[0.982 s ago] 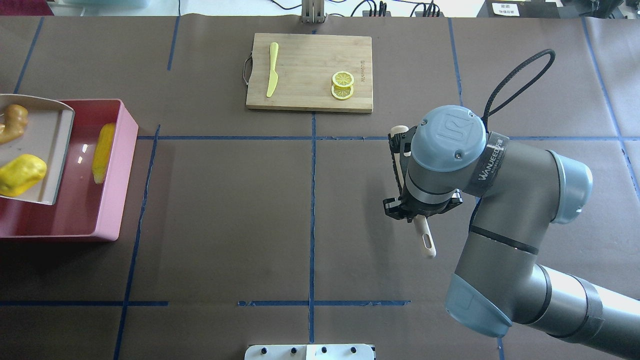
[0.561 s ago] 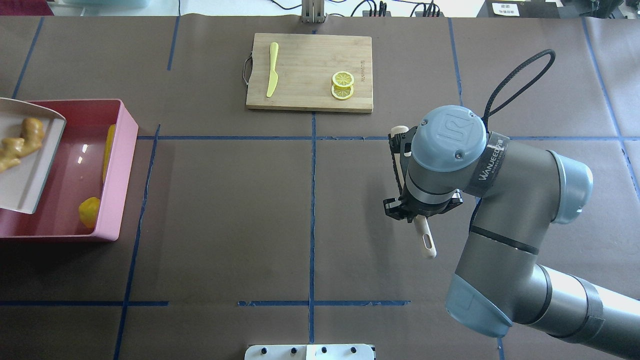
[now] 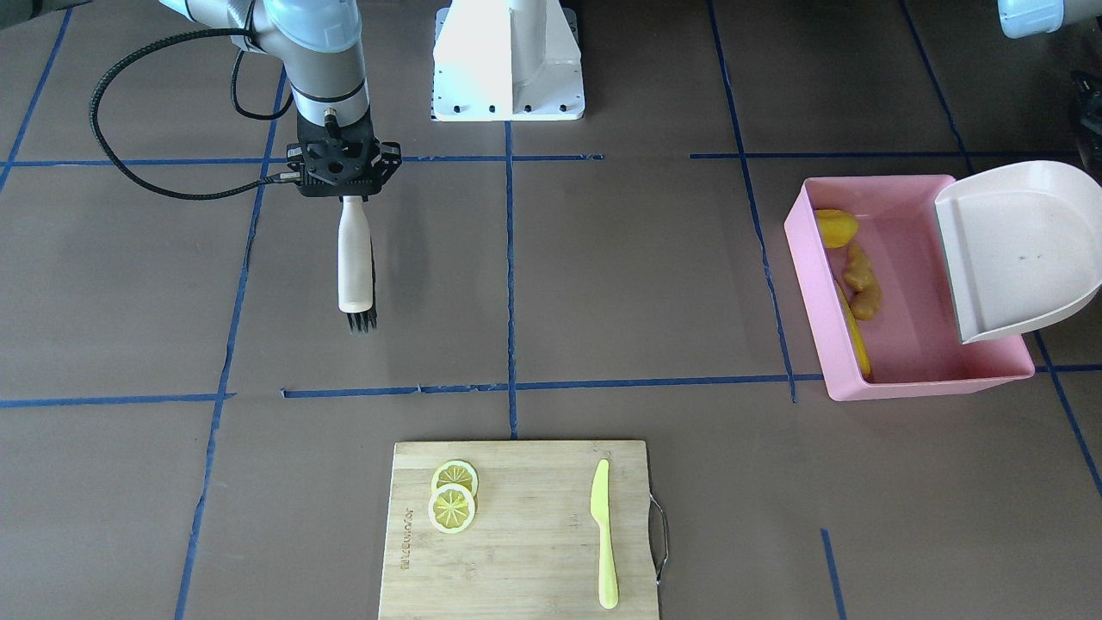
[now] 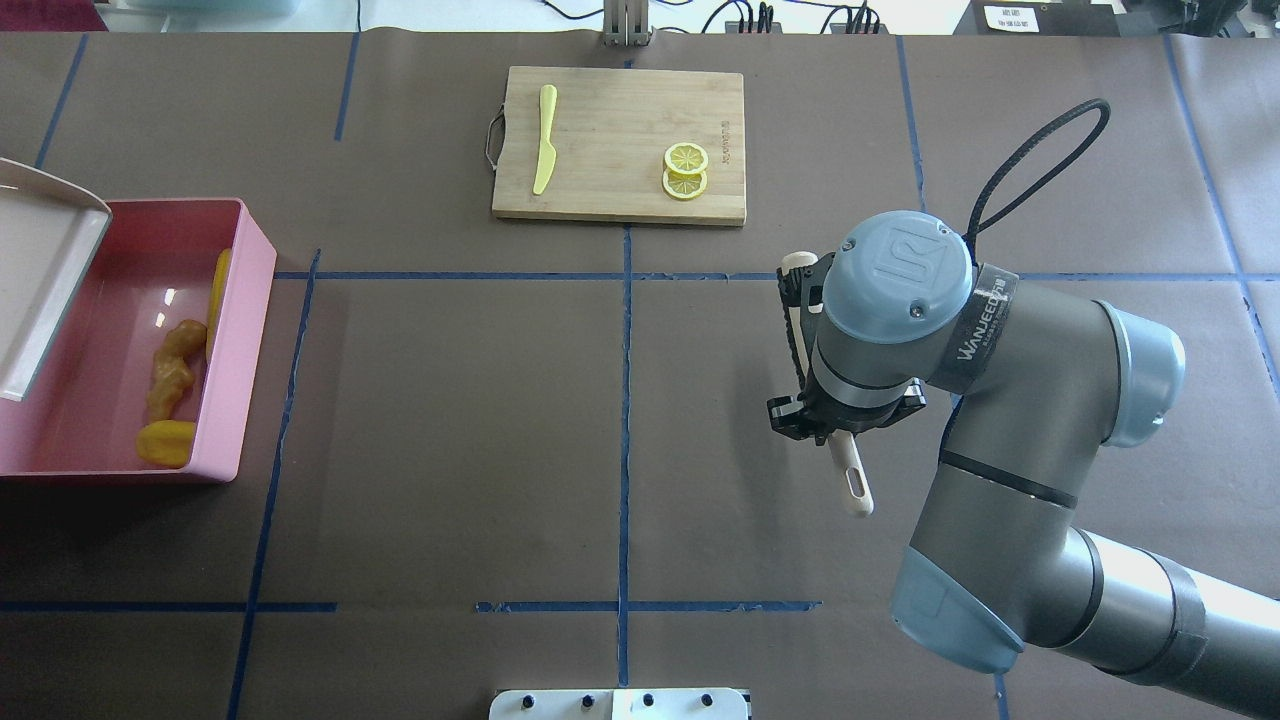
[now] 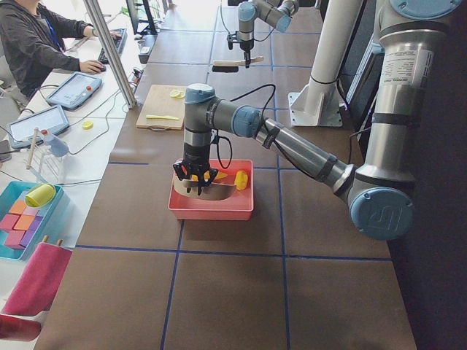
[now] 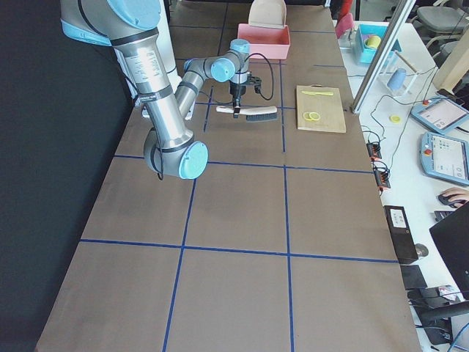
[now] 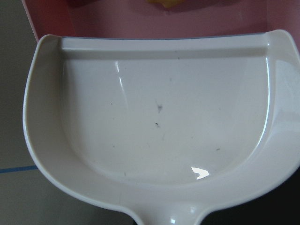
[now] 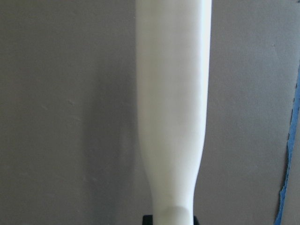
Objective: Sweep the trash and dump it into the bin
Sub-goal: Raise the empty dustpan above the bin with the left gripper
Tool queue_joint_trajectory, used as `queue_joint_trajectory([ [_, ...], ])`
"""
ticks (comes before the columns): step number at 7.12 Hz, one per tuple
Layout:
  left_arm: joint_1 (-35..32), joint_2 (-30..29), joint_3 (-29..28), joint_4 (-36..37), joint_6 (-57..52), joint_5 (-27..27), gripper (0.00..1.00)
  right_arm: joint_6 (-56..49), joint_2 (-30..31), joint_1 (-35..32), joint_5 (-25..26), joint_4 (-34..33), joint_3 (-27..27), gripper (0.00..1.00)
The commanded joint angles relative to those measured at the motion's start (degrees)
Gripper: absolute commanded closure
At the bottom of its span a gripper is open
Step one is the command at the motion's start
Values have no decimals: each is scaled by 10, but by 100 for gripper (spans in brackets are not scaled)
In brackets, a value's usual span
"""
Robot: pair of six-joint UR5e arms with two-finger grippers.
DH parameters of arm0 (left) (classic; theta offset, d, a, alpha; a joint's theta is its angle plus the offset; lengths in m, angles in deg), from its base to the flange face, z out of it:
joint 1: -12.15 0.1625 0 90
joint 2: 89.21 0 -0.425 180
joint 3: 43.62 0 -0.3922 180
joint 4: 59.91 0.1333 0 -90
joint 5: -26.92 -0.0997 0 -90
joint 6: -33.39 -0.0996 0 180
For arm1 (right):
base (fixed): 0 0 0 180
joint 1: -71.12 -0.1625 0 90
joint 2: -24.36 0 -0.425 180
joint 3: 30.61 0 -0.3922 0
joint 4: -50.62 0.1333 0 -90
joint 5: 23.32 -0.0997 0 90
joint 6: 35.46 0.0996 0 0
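The pink bin (image 4: 243, 330) stands at the table's left end, on the right in the front view (image 3: 913, 383). In it lie the corn cob (image 4: 217, 290), the ginger root (image 4: 172, 370) and the potato lump (image 4: 165, 443). The beige dustpan (image 4: 40, 270) hangs tilted over the bin, empty in the left wrist view (image 7: 159, 117), its handle running toward the camera. My left gripper (image 5: 193, 175) shows only in the left side view; it is shut on the dustpan's handle. My right gripper (image 3: 344, 196) is shut on the white brush (image 3: 353, 258), held level over the table and also seen overhead (image 4: 852, 485).
A wooden cutting board (image 4: 620, 195) at the far middle carries a yellow-green knife (image 4: 545, 140) and two lemon slices (image 4: 685, 170). The robot's white base (image 3: 508, 60) is at the near edge. A person (image 5: 36, 44) sits beyond the table.
The dustpan has tipped up further and drawn left. The potato lump and then the ginger root slid off it into the bin beside the corn. The right arm has not moved.
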Motion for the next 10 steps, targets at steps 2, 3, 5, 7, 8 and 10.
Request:
queue_joint_trajectory([
  [2,-7,-27,-1,-4,60,122,100,-16,0,-18,-2,5,0,100],
  [3,-10,-32,3,-12,116,182,100,-20,1,-25,-5,19,-1,100],
  [5,-5,-46,3,-97,224,242,100,-21,3,-30,-6,20,-1,100],
  [7,68,-50,3,-209,350,242,100,-25,4,-35,-6,21,-1,100],
  [8,112,-50,-2,-249,394,240,100,-23,4,-39,-7,21,-1,100],
  [10,183,-50,-9,-291,448,233,100,-24,10,-43,-13,22,-1,100],
])
